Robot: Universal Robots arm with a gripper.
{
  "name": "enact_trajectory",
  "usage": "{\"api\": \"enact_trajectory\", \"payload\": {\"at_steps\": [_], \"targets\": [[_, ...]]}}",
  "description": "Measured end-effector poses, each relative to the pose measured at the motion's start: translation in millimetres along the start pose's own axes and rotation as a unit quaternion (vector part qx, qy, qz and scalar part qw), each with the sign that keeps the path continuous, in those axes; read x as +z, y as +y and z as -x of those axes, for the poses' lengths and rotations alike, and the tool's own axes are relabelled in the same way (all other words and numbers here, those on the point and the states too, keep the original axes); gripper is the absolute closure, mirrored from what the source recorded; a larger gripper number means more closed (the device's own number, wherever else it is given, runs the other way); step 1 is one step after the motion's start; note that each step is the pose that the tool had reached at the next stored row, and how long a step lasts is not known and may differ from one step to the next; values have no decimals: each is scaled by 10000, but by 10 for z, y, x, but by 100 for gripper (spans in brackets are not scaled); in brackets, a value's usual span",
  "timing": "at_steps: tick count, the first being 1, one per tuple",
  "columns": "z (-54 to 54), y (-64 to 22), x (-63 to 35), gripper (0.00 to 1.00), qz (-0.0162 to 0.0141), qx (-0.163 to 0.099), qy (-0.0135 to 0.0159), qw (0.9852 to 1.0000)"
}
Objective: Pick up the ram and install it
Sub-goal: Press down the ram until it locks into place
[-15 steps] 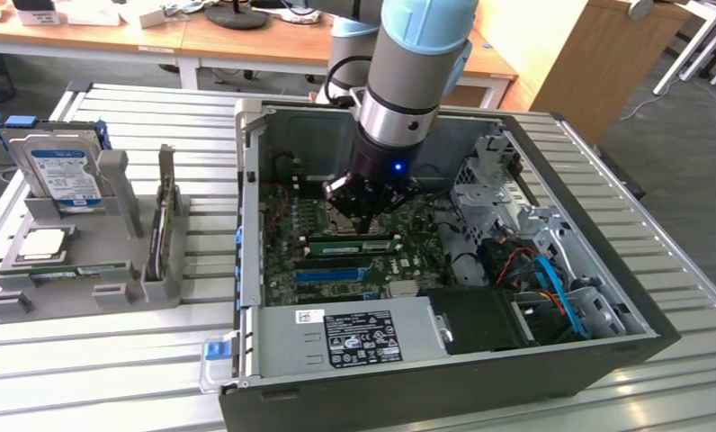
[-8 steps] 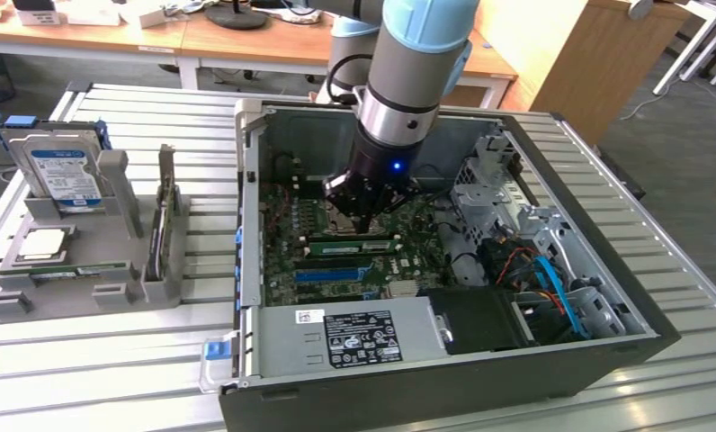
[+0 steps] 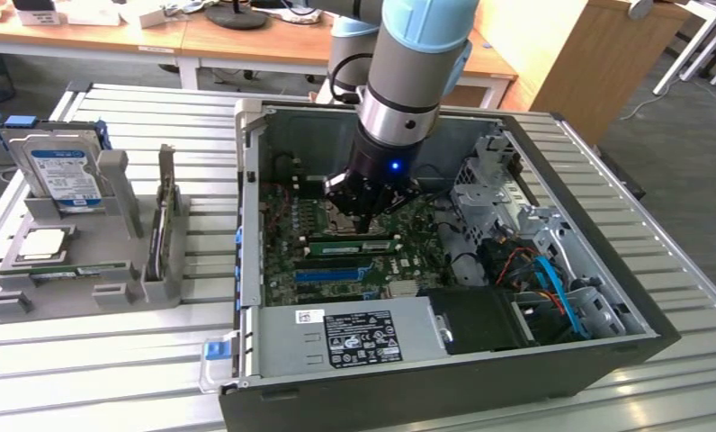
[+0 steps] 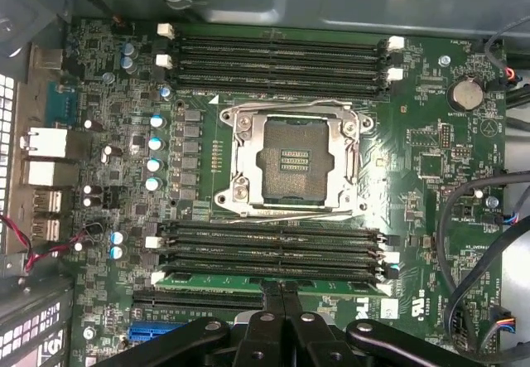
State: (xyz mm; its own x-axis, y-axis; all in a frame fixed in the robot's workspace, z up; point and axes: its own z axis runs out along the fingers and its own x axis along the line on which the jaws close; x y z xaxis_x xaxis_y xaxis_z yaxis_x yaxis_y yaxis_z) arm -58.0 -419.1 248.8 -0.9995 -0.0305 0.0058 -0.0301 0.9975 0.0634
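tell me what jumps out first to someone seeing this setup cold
The arm's gripper, shut, reaches down into the open computer case over the motherboard. In the wrist view, the empty processor socket sits mid-board, and the ram, a green stick, lies in a slot right at the fingertips. A blue-labelled hard drive stands in a grey holder on the exterior view's left.

The ram (image 4: pixel 265 282) sits in a motherboard (image 4: pixel 414 135) slot beside the socket (image 4: pixel 291 161).
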Motion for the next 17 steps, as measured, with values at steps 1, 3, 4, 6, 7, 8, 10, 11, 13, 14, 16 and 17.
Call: {"api": "enact_trajectory", "payload": {"at_steps": [1,3,4,6,7,8,10,11,13,14,16,17], "targets": [[0,0,0,89,0,0,0,10000],[0,0,0,89,0,0,0,10000],[0,0,-1,89,0,1,1,10000],[-1,0,-5,89,0,1,2,10000],[-1,0,-8,89,0,1,3,10000],[-1,1,-12,89,-1,1,8,10000],[0,1,-17,89,2,1,20,10000],[0,2,-18,89,3,2,28,10000],[0,2,-24,89,2,3,57,10000],[0,1,-25,89,2,5,76,10000],[0,1,-28,89,2,7,114,9999],[-1,2,-28,89,3,8,127,9999]]}}
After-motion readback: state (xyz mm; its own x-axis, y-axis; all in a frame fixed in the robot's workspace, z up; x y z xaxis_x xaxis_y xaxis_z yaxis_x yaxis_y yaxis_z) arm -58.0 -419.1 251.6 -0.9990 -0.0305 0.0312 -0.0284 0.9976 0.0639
